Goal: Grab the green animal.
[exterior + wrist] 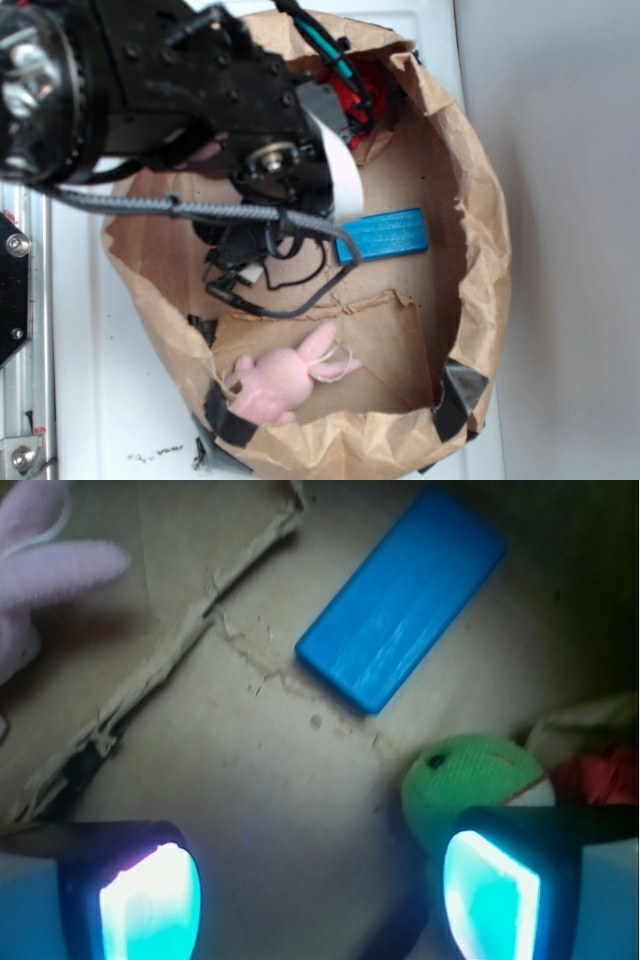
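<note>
Looking down w/ the wrist cam, we see the round fuzzy green animal [470,780] at the bottom right, on the brown cardboard floor [250,770]. Our black gripper [320,900] has its 2 glowing fingers spread wide apart, nothing between them. The right finger [495,895] sits just in front of the green toy & hides part of it. A flat blue plastic block [405,600] lies up above. The soft pink plush bunny [285,375] is well apart, in the paper bag's [480,250] other corner.
</note>
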You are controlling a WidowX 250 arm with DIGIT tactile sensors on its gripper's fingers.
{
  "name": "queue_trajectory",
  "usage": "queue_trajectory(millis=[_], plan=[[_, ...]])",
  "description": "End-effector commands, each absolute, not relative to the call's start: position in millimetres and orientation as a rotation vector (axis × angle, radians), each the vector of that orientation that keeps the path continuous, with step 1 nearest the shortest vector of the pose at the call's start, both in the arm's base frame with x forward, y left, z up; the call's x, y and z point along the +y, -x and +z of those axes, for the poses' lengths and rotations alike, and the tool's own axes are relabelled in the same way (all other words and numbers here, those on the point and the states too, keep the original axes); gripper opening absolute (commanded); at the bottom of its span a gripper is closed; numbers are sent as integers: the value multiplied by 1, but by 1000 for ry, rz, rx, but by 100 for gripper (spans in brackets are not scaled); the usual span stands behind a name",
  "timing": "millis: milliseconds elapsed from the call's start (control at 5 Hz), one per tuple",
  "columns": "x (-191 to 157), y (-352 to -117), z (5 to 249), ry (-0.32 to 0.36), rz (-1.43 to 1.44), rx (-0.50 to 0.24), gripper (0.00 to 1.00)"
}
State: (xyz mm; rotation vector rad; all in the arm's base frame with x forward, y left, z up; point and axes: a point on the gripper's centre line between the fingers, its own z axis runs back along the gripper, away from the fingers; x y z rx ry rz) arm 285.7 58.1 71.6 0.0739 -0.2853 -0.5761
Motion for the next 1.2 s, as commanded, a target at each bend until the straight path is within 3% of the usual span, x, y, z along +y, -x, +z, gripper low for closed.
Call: queue_trajectory(millis=[0,400,600,800,1000], plan=[[86,-302,70,-232,-604,-280,100],[98,-341,77,-234,-550,-293,100],[88,-305,65,-264,-567,-278,100],[85,-300,62,-255,-583,-277,29],[87,-301,64,-247,-580,-281,0]])
